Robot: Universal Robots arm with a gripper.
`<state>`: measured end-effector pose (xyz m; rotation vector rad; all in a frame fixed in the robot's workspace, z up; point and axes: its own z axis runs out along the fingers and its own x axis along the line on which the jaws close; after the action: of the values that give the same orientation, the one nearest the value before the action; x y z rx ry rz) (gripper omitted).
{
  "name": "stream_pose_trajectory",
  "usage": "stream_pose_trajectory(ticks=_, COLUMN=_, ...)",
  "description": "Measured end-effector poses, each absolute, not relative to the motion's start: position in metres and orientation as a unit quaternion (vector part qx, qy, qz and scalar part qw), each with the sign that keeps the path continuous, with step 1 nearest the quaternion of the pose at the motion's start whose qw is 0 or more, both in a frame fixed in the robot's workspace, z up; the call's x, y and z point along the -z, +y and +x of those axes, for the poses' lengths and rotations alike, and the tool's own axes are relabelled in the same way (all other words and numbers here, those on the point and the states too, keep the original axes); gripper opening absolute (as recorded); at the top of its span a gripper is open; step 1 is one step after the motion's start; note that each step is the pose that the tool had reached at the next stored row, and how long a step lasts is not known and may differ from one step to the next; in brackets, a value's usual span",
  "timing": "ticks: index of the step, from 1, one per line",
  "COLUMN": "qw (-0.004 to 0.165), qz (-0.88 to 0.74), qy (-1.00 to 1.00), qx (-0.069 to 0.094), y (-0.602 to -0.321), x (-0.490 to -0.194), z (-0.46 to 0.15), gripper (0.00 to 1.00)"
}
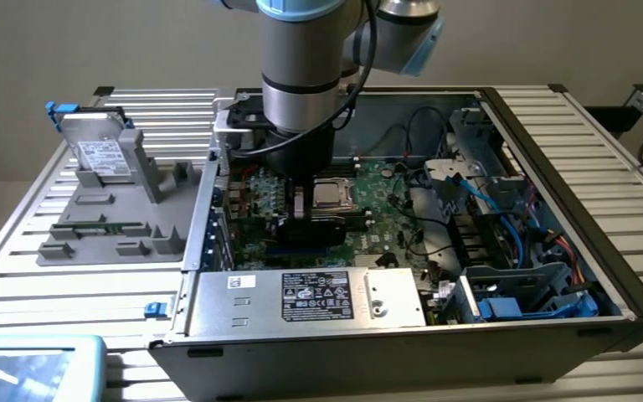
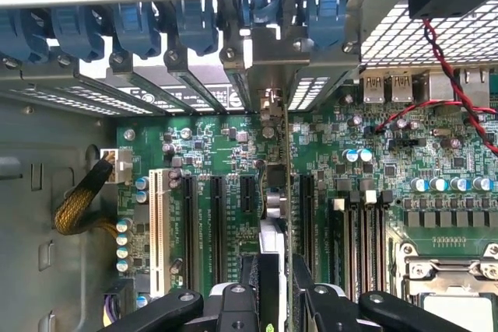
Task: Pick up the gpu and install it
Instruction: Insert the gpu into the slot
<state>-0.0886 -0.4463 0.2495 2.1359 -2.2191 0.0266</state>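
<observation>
One gpu, thin, edge-on, clamped upright in my gripper over green mobo slots; open pc case on slatted metal table.

Hard drive on grey holder

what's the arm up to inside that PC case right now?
The arm has reached down into the open computer case with the gpu held edge-on in its pincer, closed on the card. The card stands upright over the motherboard, in line with an expansion slot, its metal bracket end toward the rear slot openings. Whether it is fully seated cannot be told. A hard drive sits in the grey holder outside the case.
</observation>
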Motion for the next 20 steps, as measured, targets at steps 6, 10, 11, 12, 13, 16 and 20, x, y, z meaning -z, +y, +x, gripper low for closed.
stream_pose_trajectory(ticks=6, qw=0.031, qz=0.697, qy=-0.716, qx=-0.009, y=-0.4464, x=-0.2489, z=-0.0885, gripper=0.28)
stream_pose_trajectory(ticks=10, qw=0.031, qz=0.697, qy=-0.716, qx=-0.009, y=-0.4463, x=-0.2486, z=-0.0885, gripper=0.28)
stream_pose_trajectory(ticks=11, qw=0.031, qz=0.697, qy=-0.716, qx=-0.009, y=-0.4463, x=-0.2483, z=-0.0885, gripper=0.28)
stream_pose_trajectory(ticks=12, qw=0.031, qz=0.697, qy=-0.716, qx=-0.009, y=-0.4464, x=-0.2481, z=-0.0885, gripper=0.28)
stream_pose_trajectory(ticks=13, qw=0.031, qz=0.697, qy=-0.716, qx=-0.009, y=-0.4464, x=-0.2479, z=-0.0885, gripper=0.28)
stream_pose_trajectory(ticks=16, qw=0.031, qz=0.698, qy=-0.716, qx=-0.009, y=-0.4464, x=-0.2475, z=-0.0885, gripper=0.28)
stream_pose_trajectory(ticks=20, qw=0.031, qz=0.698, qy=-0.715, qx=-0.009, y=-0.4464, x=-0.2474, z=-0.0885, gripper=0.28)
